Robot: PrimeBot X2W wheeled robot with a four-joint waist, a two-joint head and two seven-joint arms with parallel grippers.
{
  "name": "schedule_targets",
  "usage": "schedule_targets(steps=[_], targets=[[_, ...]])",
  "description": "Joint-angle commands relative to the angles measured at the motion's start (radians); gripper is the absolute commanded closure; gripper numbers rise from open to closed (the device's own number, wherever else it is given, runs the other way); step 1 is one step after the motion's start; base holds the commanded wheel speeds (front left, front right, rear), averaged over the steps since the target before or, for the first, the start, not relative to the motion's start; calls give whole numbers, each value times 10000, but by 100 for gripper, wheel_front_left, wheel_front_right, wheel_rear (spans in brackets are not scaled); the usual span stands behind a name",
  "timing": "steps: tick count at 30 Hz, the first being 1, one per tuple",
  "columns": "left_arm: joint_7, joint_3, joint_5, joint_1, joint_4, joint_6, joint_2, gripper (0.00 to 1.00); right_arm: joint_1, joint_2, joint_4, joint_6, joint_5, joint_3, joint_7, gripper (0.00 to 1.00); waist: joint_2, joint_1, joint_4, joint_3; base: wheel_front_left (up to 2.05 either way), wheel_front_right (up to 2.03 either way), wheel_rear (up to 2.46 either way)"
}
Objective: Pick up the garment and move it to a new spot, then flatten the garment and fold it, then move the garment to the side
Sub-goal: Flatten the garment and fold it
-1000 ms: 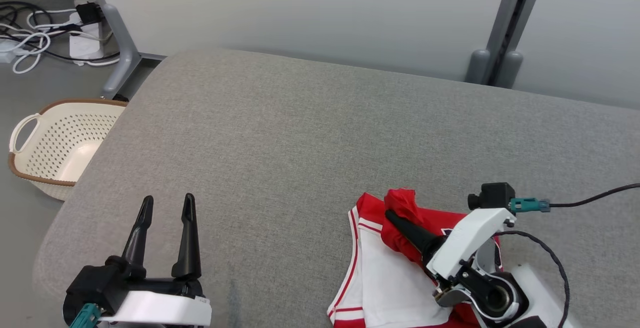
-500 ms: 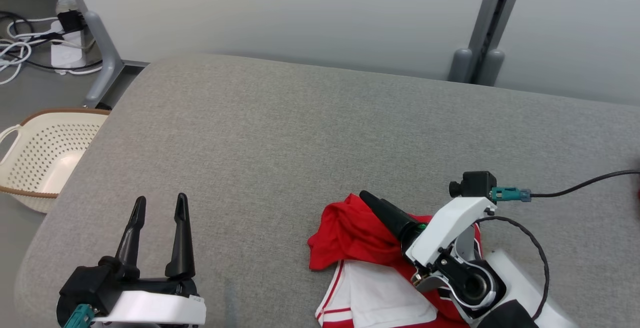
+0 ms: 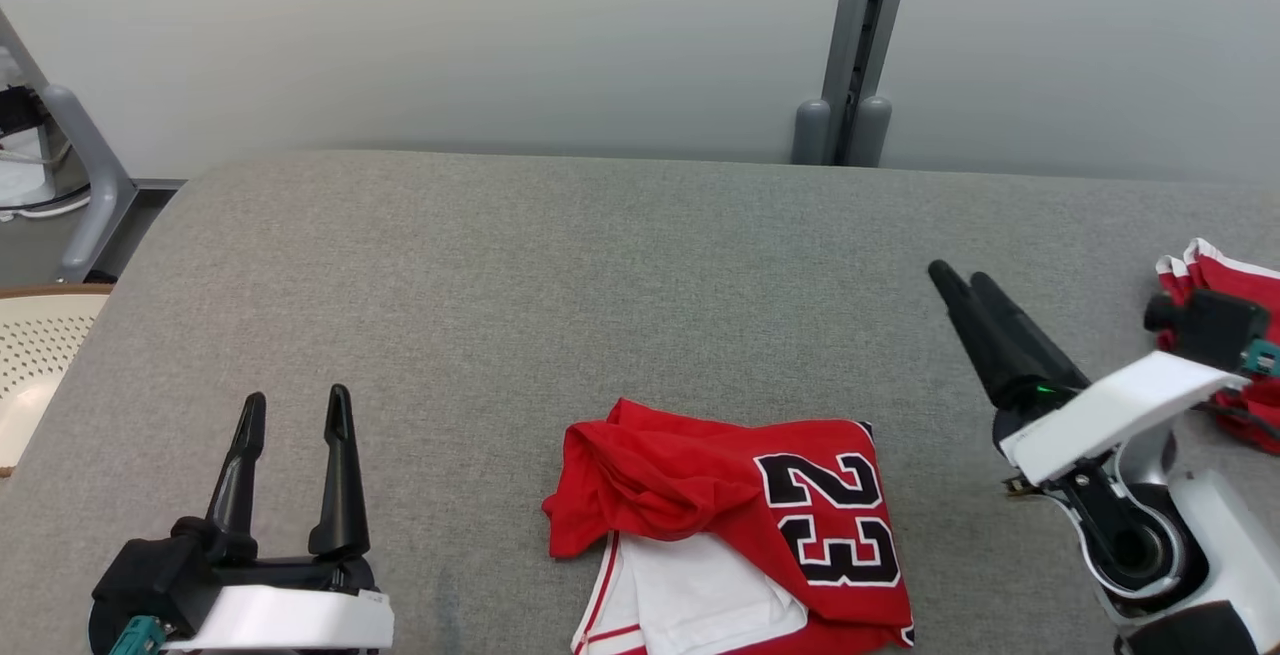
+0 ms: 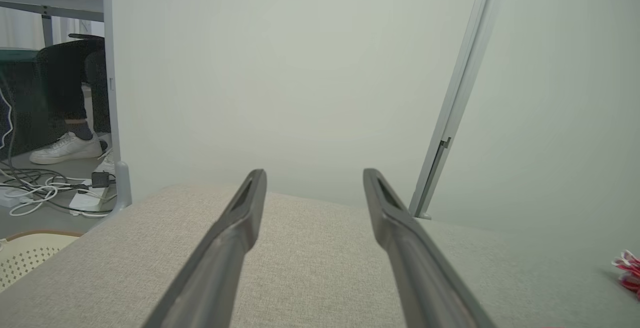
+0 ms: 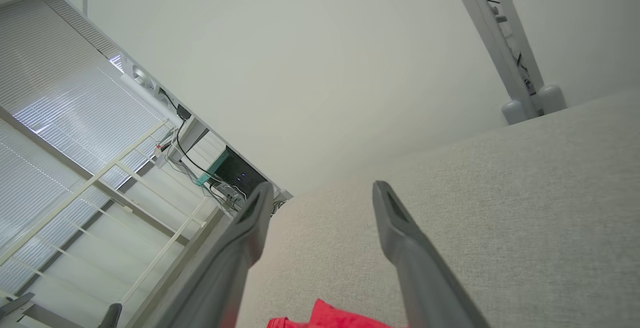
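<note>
On grey table (image 3: 500,285), between left fingers (image 3: 340,475) and right fingers (image 3: 1000,335): red garment (image 3: 730,525), untouched. Both pairs spread, empty.

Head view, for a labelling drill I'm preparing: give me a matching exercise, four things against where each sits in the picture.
Things:
1. numbered jersey
2. basket
3. left hand
4. right hand

Places:
a. far left edge
b. lower left
c. right side
d. bottom centre

Pairs: 1-d, 2-a, 3-b, 4-c.
</note>
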Motion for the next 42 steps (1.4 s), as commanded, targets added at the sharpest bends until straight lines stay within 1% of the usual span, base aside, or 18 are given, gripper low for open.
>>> schedule_targets(steps=[1, 3, 6, 10, 12, 13, 14, 15, 19, 22, 24, 26, 29, 31, 32, 34, 42], targets=[[-41, 38, -14, 65, -38, 52, 34, 0, 168, -102, -47, 6, -164, -92, -123, 0, -1, 0, -39, -6, 0, 0, 0], [-41, 9, -44, 58, -67, 53, 34, 0, 398, -220, -36, 6, -593, -330, -350, 0, -1, 0, -75, 4, 0, 0, 0], [-41, -23, -55, 35, -77, 56, 34, 0, 628, -205, 91, 7, -1179, -555, -505, 0, -1, 0, -88, 20, 0, 0, 0], [-41, -63, -34, -39, -61, 44, 35, 0, 699, 17, 300, 7, -1747, -647, -498, 0, -1, 0, -30, 29, 0, 0, 0], [-41, -87, -18, -57, -46, 24, 34, 0, 638, -23, 467, 6, -2244, -636, -487, 0, -1, 0, 43, 25, 0, 0, 0], [-41, -97, -19, -61, -42, 29, 32, 0, 593, -49, 622, 6, -2598, -616, -526, 8, -1, 0, 89, 24, 0, 0, 0], [-41, -102, -29, -67, -39, 35, 34, 0, 533, -40, 770, 6, -2993, -574, -571, 65, -1, 0, 140, 30, 0, 0, 0], [-41, -110, -47, -70, -32, 38, 34, 0, 473, 14, 939, 6, -3382, -513, -605, 100, -1, 0, 195, 34, 0, 0, 0], [-41, -206, -111, -69, -8, 56, 38, 0, 357, 354, 1694, 6, -4555, -218, -509, 100, -1, 0, 494, 37, 0, 0, 0], [-41, -294, -206, -101, 17, 95, 32, 0, 390, 818, 2377, 6, -4887, 83, -291, 100, -1, 0, 775, 35, 0, 0, 0], [-41, -318, -252, -117, 27, 119, 38, 0, 441, 1060, 2964, 4, -4964, 194, -215, 100, -1, 0, 967, 23, 0, 0, 0], [-41, -362, -300, -132, 29, 140, 34, 0, 581, 1340, 3512, 6, -4739, 332, -124, 100, -1, 0, 1181, 17, 0, 0, 0], [-41, -352, -278, -81, 31, 148, 37, 0, 620, 1533, 4010, 6, -4433, 673, -146, 100, -1, 0, 1426, 18, 0, 0, 0], [-41, -298, -233, -7, 32, 145, 35, 0, 668, 1646, 4064, 6, -4173, 1008, -179, 100, -1, 0, 1504, 0, 0, 0, 0], [-41, -298, -233, -7, 32, 145, 35, 0, 668, 1646, 4064, 6, -4173, 1008, -179, 100, -1, 0, 1504, 0, 0, 0, 0], [-41, -271, -203, 39, 43, 133, 32, 0, 757, 1709, 3940, 6, -3906, 1499, -126, 100, -1, 0, 1546, -17, 0, 0, 0], [-42, -265, -191, 41, 45, 147, 35, 0, 965, 1875, 3090, 4, -2694, 4021, 243, 100, -1, 0, 1399, -43, 0, 0, 0]])
